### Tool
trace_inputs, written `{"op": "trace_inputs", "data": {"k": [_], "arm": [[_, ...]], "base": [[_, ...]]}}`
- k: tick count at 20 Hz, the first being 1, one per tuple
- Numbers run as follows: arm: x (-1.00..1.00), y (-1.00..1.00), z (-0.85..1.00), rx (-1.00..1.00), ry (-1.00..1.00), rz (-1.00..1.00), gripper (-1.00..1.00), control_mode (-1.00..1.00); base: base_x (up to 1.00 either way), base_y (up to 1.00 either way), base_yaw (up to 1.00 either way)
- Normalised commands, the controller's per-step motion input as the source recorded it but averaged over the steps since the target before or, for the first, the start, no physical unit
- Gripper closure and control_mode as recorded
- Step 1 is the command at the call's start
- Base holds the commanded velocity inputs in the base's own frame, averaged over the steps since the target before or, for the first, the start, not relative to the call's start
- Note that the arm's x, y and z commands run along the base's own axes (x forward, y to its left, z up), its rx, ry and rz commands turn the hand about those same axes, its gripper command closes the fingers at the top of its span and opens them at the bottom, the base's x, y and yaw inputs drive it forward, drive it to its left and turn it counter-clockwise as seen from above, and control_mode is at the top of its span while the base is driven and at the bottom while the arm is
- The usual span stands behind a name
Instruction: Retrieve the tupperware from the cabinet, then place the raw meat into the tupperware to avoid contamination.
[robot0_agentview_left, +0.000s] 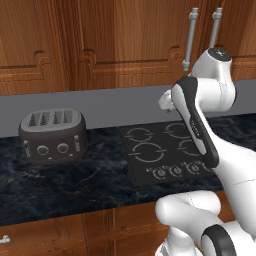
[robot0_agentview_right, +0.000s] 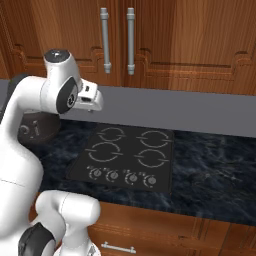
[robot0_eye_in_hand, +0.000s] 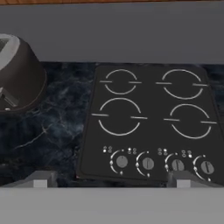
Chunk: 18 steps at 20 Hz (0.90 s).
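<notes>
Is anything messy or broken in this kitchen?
No, nothing stands out. The toaster sits upright on the dark counter, the cooktop lies flat, and the cabinet doors are shut. No spills.

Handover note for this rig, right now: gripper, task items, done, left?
Gripper: open, holding nothing, raised above the stovetop, looking down at it.
Cabinet: doors shut, its bar handles untouched. Tupperware and raw meat: not located.
Toaster stands left of the stovetop on the counter.
Done: nothing yet.
Left: open the cabinet, take out the tupperware, put the meat in it.
</notes>
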Motion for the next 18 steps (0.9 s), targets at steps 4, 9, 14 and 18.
{"op": "trace_inputs", "data": {"k": [4,9,14,18], "arm": [[-0.26,-0.20,0.40,0.08,-0.15,-0.07,-1.00,-1.00],[0.07,-0.30,0.47,-0.01,-0.11,-0.12,-1.00,-1.00],[0.45,-0.37,0.36,-0.16,0.00,-0.17,-1.00,-1.00],[0.34,-0.19,0.50,-0.14,-0.10,-0.16,-1.00,-1.00]], "base": [[0.00,0.00,0.00],[0.00,0.00,0.00],[0.00,0.00,0.00],[0.00,0.00,0.00]]}}
